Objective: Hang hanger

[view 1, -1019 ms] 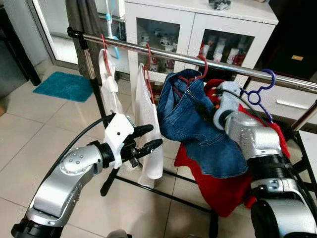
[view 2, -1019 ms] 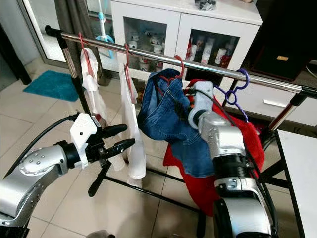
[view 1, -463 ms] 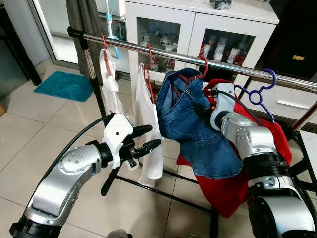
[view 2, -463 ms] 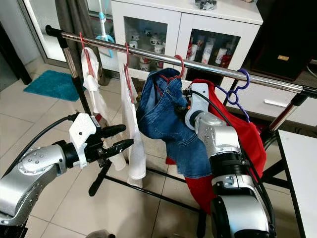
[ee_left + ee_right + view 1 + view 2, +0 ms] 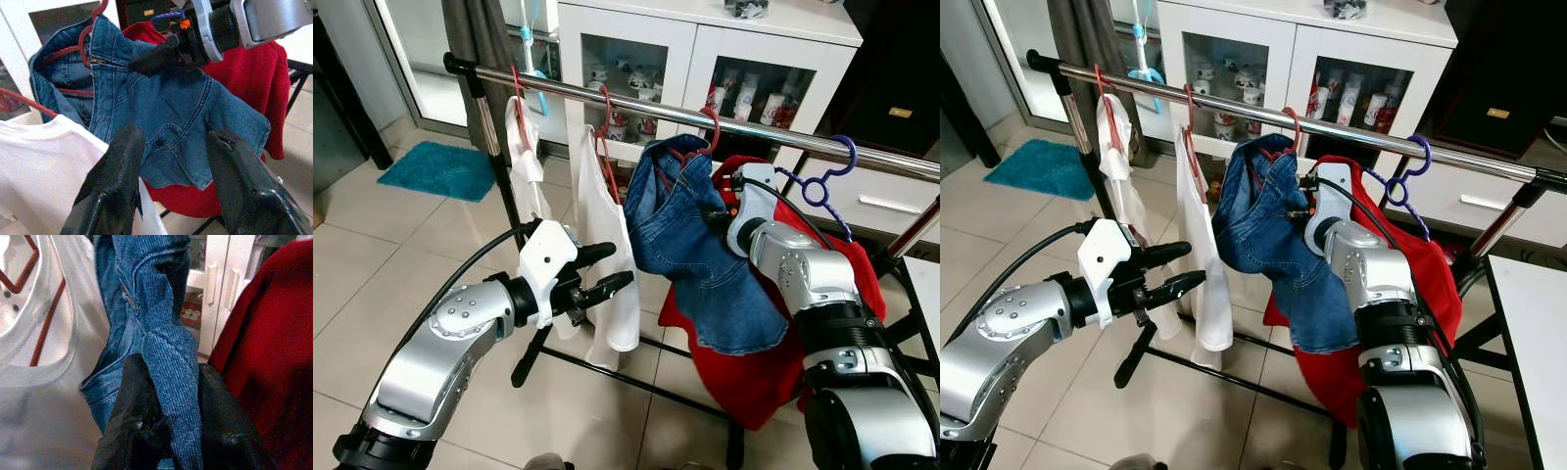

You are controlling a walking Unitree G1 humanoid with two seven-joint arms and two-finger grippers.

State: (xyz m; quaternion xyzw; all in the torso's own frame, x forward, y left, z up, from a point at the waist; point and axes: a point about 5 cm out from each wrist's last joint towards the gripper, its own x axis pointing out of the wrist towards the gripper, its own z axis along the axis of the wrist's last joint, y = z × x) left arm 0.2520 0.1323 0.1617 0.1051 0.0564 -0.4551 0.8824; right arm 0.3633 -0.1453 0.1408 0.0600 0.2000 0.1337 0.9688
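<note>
No text, label, brand, number or sign can be read anywhere in these pictures. The bottles and packets behind the glass doors of the white cabinet (image 5: 705, 59) carry coloured labels, but they are too small and blurred to make out. A small gold plate (image 5: 901, 114) sits on the dark furniture to the right of that cabinet, and nothing on it is legible. The denim garment (image 5: 161, 112), the red garment (image 5: 1430, 274) and the white garments (image 5: 607, 264) hanging in front of the cabinet show no readable print or tag.
</note>
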